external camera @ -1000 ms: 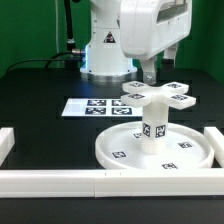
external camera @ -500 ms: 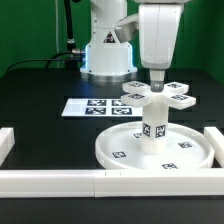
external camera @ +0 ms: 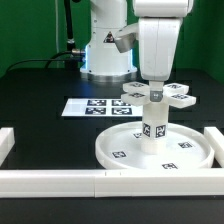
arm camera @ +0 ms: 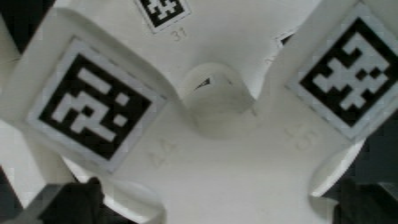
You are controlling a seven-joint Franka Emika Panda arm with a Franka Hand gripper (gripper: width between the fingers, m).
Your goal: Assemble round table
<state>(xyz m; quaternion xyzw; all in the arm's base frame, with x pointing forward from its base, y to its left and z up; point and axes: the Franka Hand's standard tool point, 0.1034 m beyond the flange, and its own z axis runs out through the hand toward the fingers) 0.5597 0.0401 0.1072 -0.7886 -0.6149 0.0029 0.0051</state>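
The cross-shaped four-arm piece (external camera: 165,95) lies flat on top of the post, above the large rimmed round disc (external camera: 115,152). The short thick post (external camera: 152,126) stands upright in the middle of the disc. My gripper (external camera: 155,94) is down at the cross piece. In the wrist view the cross piece (arm camera: 214,85) fills the frame, with tagged arms on either side of its hub. The hub lies between my dark fingers (arm camera: 63,198). The gripper (arm camera: 214,205) looks open, the jaws wide to either side of the hub.
The marker board (external camera: 90,106) lies on the exterior view's left of the cross piece. White border rails run along the front (external camera: 60,182) and stand at both sides (external camera: 214,135). The robot base (external camera: 105,55) is at the back.
The gripper has come down a little onto the cross piece. The disc, post and cross piece have not moved.
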